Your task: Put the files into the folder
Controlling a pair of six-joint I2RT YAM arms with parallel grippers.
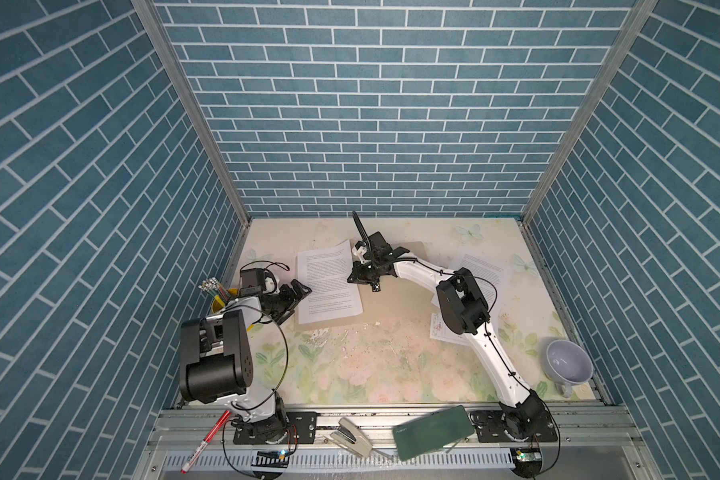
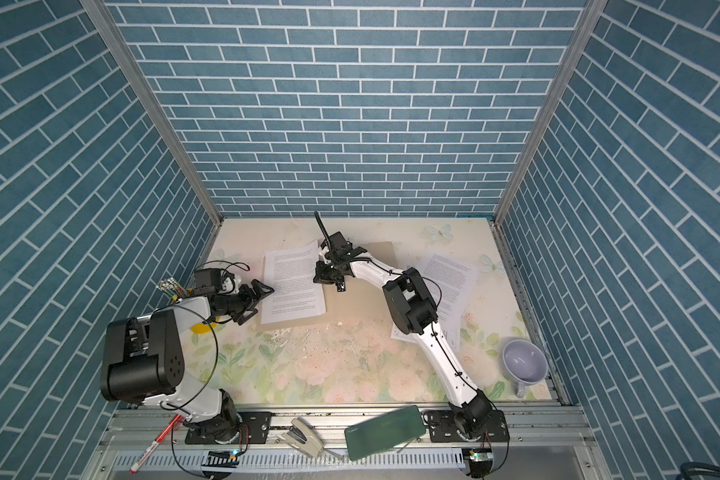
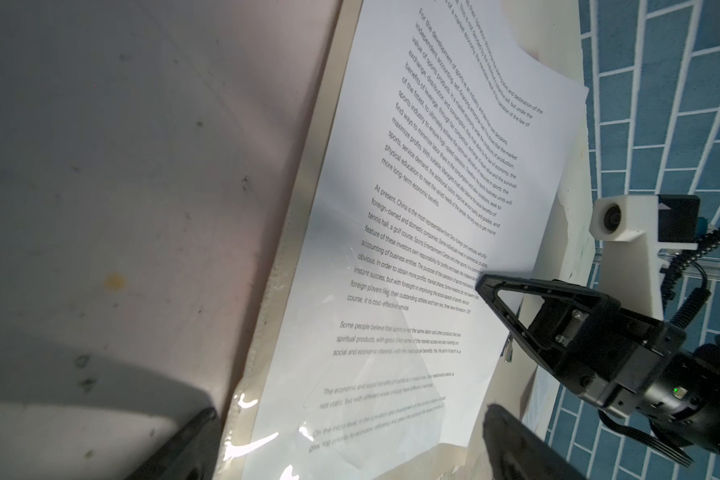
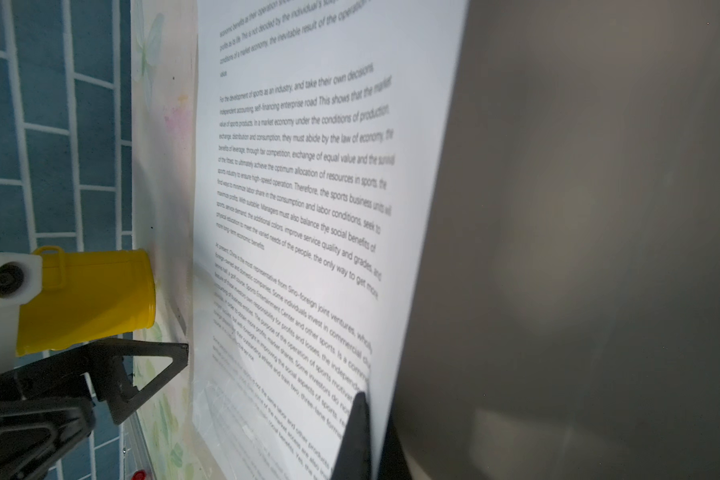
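Lying on the tan folder [image 1: 385, 305], one printed sheet [image 1: 329, 282]; pencils [image 1: 212, 286] in yellow cup [image 4: 92, 299]

LIGHT: you've got bright, even light in both top views | SHADOW: dark patch on the table [image 3: 100, 208], left wrist | GLARE: white glints at the near end of the printed sheet [image 3: 433, 208] | BLUR: right wrist text smears up close; brick walls [image 1: 80, 166] splay at the edges

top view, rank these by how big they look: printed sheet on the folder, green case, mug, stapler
1. printed sheet
2. green case, though it lies nearer the camera, which flatters it
3. mug
4. stapler
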